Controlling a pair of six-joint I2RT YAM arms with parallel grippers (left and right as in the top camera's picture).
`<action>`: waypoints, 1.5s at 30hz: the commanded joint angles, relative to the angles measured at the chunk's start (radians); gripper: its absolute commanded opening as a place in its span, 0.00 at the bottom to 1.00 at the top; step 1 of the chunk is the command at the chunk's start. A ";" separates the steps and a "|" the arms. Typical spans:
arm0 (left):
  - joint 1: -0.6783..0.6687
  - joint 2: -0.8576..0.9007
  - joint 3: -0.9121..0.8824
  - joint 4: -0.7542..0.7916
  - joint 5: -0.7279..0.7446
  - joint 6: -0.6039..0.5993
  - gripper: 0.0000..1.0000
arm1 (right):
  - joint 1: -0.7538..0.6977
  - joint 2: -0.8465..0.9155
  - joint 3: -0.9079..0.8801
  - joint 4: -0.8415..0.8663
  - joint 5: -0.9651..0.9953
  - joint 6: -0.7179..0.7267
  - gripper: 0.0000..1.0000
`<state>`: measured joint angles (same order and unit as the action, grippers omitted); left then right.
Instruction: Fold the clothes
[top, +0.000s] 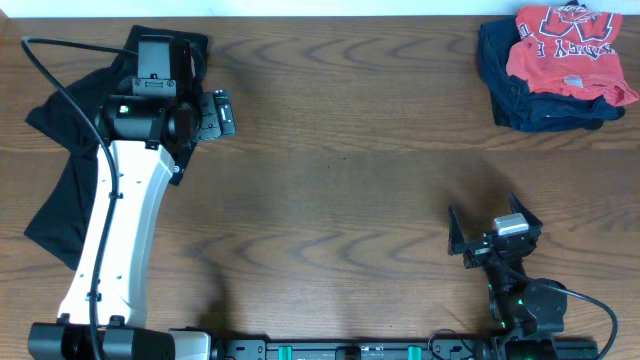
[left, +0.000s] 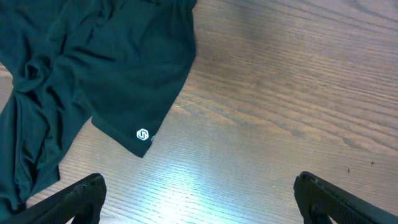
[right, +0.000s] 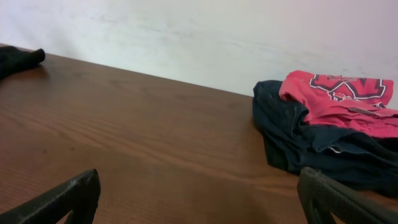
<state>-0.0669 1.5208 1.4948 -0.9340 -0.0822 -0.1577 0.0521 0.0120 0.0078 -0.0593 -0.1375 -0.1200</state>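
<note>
Overhead, red tee (top: 570, 45) atop navy garment (top: 510, 85), black garment (top: 60, 200) apart

Brown wooden table (top: 350, 150), white wall (right: 217, 37)

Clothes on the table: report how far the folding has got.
Looks done: coral-red T-shirt stacked folded on navy garment, far right corner. In hand: nothing; left end effector open by the crumpled black garment, right end effector open too. Left: fold the black garment.
</note>
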 joint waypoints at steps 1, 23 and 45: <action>0.005 0.002 0.014 -0.001 -0.005 -0.005 0.98 | 0.014 -0.006 -0.002 -0.004 0.010 0.015 0.99; 0.004 -0.143 -0.131 0.353 0.095 0.014 0.98 | 0.014 -0.006 -0.002 -0.004 0.010 0.015 0.99; 0.005 -1.004 -1.126 0.978 0.092 0.014 0.98 | 0.014 -0.006 -0.002 -0.004 0.010 0.015 0.99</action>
<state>-0.0669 0.5980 0.4397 0.0090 0.0120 -0.1562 0.0563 0.0120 0.0078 -0.0593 -0.1333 -0.1196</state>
